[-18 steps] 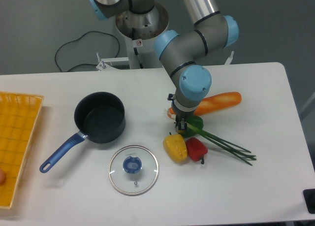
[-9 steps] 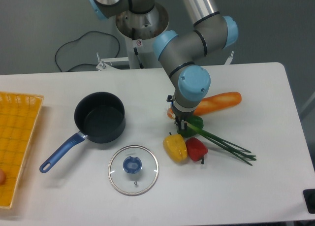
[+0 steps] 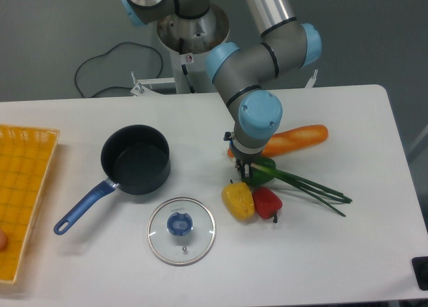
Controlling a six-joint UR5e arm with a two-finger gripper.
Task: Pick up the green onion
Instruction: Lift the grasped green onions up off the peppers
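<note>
The green onion (image 3: 314, 188) is a thin stalk with dark green leaves that fan out to the right over the table. Its bulb end is hidden under my gripper (image 3: 245, 170). The gripper points straight down near the table's middle, shut on that end of the onion. The stalk passes beside a green bell pepper (image 3: 265, 169), just right of the fingers.
A yellow pepper (image 3: 239, 200) and a red pepper (image 3: 267, 202) lie just below the gripper. An orange baguette-like loaf (image 3: 297, 138) lies behind it. A dark pot (image 3: 136, 160) with a blue handle, a glass lid (image 3: 181, 230) and a yellow basket (image 3: 20, 186) are to the left.
The gripper has shifted slightly left with the onion's end. The leaf tips have swung up and to the right, away from the red pepper.
</note>
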